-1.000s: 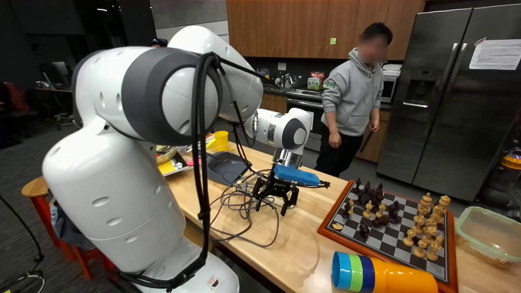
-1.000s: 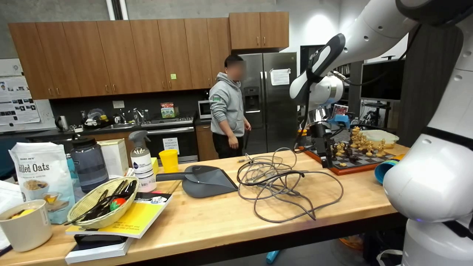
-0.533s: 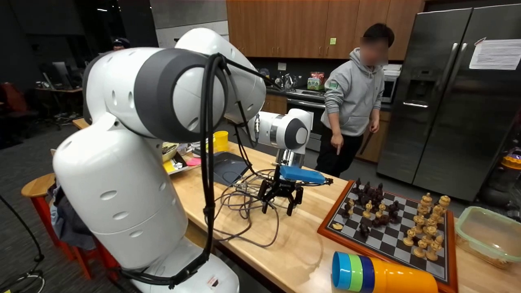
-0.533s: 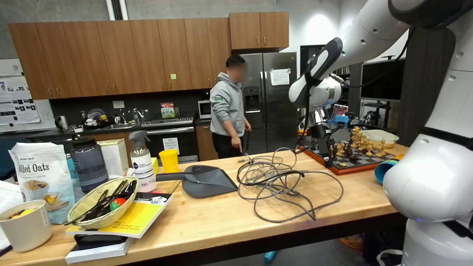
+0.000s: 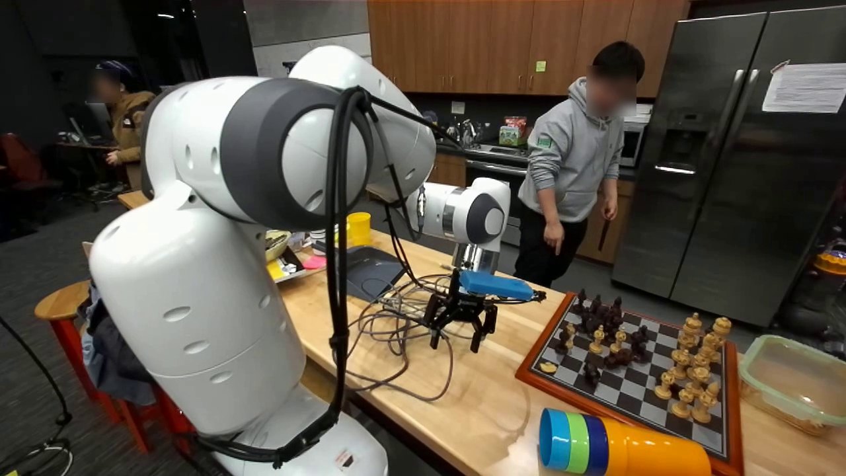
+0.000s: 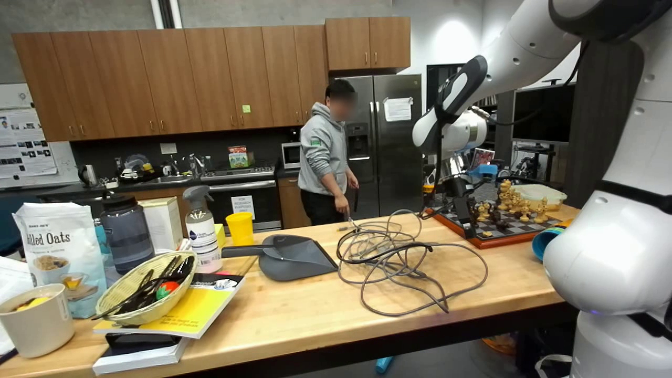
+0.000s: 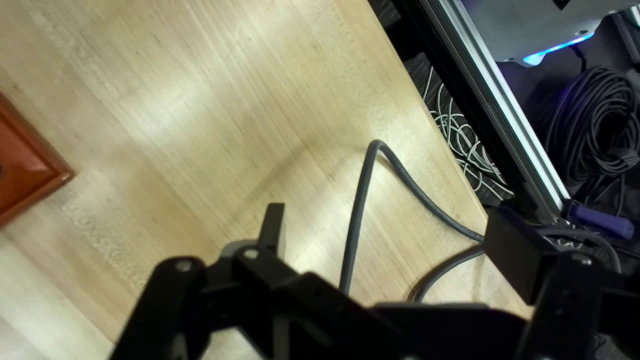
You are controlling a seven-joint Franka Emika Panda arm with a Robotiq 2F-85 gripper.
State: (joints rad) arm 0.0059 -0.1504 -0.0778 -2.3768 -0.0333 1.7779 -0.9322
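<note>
Jaws gaping empty; Robotiq gripper (image 5: 455,342) hovering over gray cable (image 7: 355,220), slack likely looping it toward robot-side counter edge (image 6: 315,331).

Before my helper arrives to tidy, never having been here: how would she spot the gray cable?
On the wooden table, look between the gray dustpan and the chessboard. Unlike those solid neighbours, the gray cable sprawls in tangled loops.

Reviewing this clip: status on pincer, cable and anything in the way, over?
Pincer open, holding nothing. Cable tangled on table, unheld. Chessboard off to one side, probably not in the way.
</note>
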